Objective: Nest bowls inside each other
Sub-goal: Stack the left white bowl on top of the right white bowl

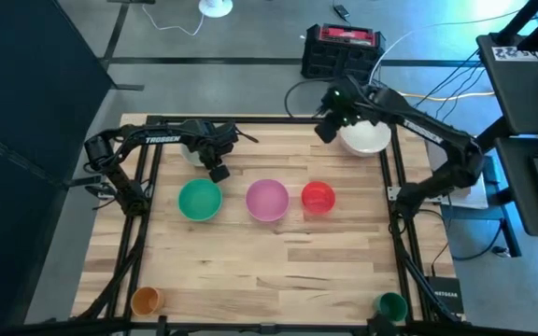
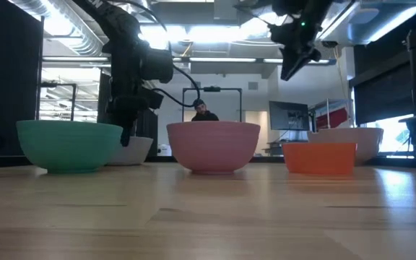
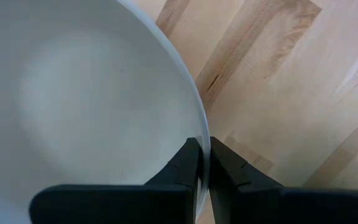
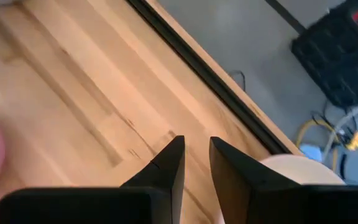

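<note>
The left gripper [image 3: 202, 163] is clamped on the rim of a pale grey bowl [image 3: 73, 99], one finger inside the wall and one outside, at the far left part of the table; in the high view the arm covers most of that bowl [image 1: 194, 149], and in the low view only its side [image 2: 132, 149] shows behind the green one. The right gripper [image 4: 195, 160] hangs above the wood near the far right edge, its fingers a narrow gap apart with nothing between them, just beside the white bowl [image 1: 366, 138], whose rim [image 4: 303, 171] curves in at the corner of its wrist view. Three more bowls stand apart in a row across the middle of the table: green [image 1: 200, 200], pink [image 1: 267, 200] and the small red one [image 1: 318, 197]. The table [image 1: 278, 261] is pale butcher-block wood inside a black frame. At its near edge stand an orange cup [image 1: 146, 301] and a green cup [image 1: 391, 305], both partly cut by the frame. Beyond the far edge lie a grey floor, a red and black case [image 1: 342, 49] and loose cables [image 1: 418, 89]. The low view looks into a lit room where a person [image 2: 204, 110] sits behind the pink bowl, mostly hidden by it.
</note>
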{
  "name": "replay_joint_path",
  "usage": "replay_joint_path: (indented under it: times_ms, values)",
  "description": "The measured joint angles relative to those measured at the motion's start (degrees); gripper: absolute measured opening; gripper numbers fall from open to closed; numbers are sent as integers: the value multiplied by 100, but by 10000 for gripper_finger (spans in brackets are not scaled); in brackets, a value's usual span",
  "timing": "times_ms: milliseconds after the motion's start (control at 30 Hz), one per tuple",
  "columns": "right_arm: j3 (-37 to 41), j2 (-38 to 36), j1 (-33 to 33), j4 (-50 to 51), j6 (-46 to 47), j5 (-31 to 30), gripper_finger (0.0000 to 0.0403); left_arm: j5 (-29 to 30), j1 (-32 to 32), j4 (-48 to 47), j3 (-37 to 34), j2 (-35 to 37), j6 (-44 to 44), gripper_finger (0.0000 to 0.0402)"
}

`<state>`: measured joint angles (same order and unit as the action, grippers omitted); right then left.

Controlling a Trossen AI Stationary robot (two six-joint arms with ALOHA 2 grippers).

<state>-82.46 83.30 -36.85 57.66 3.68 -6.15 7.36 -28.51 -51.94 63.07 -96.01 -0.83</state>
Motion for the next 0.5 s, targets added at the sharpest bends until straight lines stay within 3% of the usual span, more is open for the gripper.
replay_joint_path:
  times_ms: [233, 500]
  values:
    - [-297, 435, -401, 808, -102, -564, 71, -1, 2, 2, 0, 0, 5, 1]
    - [-163, 434, -775, 887, 73, -300, 149, -1, 2, 9, 0, 0, 17, 1]
